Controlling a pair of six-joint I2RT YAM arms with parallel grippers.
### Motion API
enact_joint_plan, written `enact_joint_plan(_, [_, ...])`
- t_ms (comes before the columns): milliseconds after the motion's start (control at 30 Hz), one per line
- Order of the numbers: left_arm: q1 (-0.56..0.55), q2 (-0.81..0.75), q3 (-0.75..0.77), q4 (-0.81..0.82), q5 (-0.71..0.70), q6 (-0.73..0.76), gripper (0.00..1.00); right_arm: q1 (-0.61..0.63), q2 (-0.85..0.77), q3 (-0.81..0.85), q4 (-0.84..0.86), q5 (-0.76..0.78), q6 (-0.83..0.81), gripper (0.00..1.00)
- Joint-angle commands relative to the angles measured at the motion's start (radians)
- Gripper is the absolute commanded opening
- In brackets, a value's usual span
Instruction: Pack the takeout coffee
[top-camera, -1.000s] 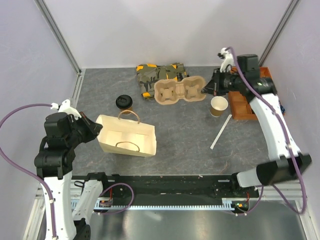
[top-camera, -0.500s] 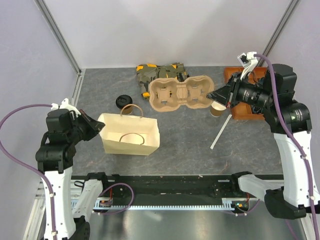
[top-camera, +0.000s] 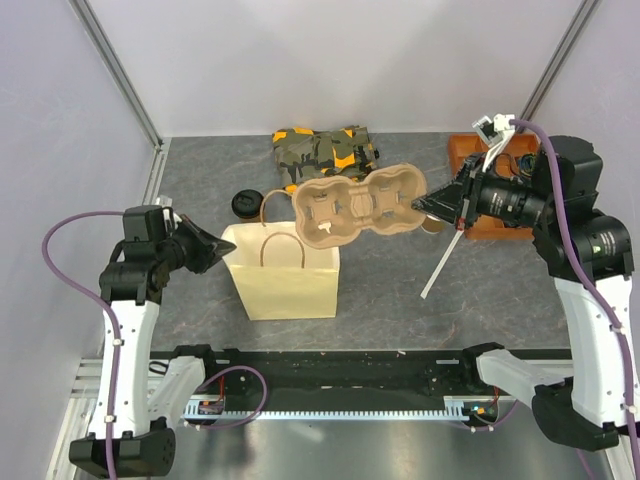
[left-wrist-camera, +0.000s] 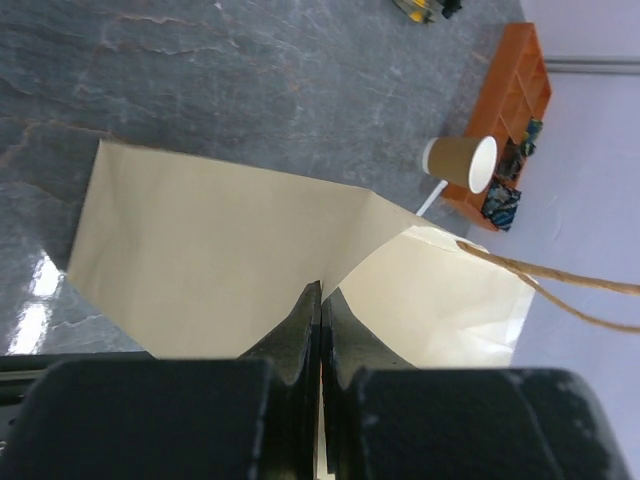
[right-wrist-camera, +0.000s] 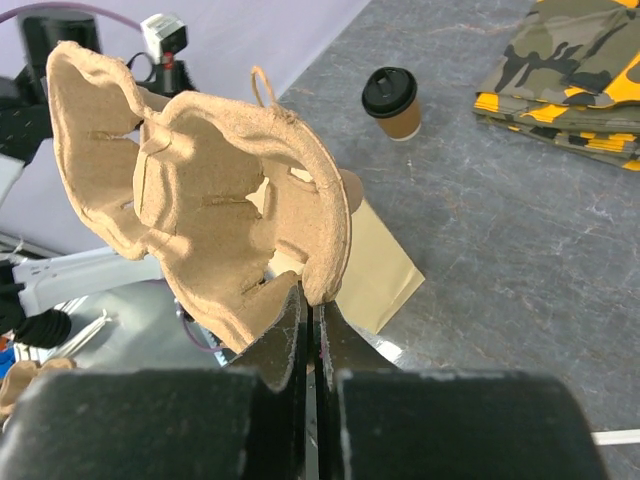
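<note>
The takeout coffee (top-camera: 243, 205) (right-wrist-camera: 392, 102), a small tan cup with a black lid, stands on the table behind the paper bag, untouched. The cream paper bag (top-camera: 285, 275) (left-wrist-camera: 230, 250) stands upright with its mouth up. My left gripper (top-camera: 215, 250) (left-wrist-camera: 321, 290) is shut on the bag's left rim. My right gripper (top-camera: 420, 203) (right-wrist-camera: 313, 300) is shut on the edge of the pulp cup carrier (top-camera: 360, 205) (right-wrist-camera: 200, 200), holding it in the air above the bag's right side.
A lidless tan cup (left-wrist-camera: 462, 162) stands by an orange tray (top-camera: 470, 150) at the right. A white straw (top-camera: 441, 262) lies in front of the tray. Folded camouflage cloth (top-camera: 325, 150) (right-wrist-camera: 570, 70) lies at the back.
The left gripper has kept hold of the bag's rim and moved it a little to the right. The right gripper has lifted the carrier higher and a little to the front.
</note>
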Motion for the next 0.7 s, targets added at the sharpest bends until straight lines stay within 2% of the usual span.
enact_joint_plan(0, [-0.039, -0.049, -0.029, 0.112, -0.011, -0.083, 0.02, 0.011, 0.033, -0.04, 0.058, 0.062, 0.019, 0.0])
enact_joint_plan(300, [-0.069, -0.13, -0.119, 0.142, -0.116, -0.09, 0.02, 0.112, 0.062, -0.079, 0.126, 0.22, 0.007, 0.0])
enact_joint_plan(367, [-0.069, -0.141, -0.141, 0.18, -0.182, -0.098, 0.02, 0.149, 0.051, -0.131, 0.152, 0.264, 0.003, 0.0])
enact_joint_plan(500, [-0.069, -0.163, -0.15, 0.255, -0.199, -0.112, 0.02, 0.201, 0.05, -0.18, 0.192, 0.331, -0.003, 0.0])
enact_joint_plan(667, [-0.069, -0.158, -0.121, 0.269, -0.229, -0.084, 0.02, 0.304, 0.073, -0.182, 0.178, 0.421, -0.051, 0.0])
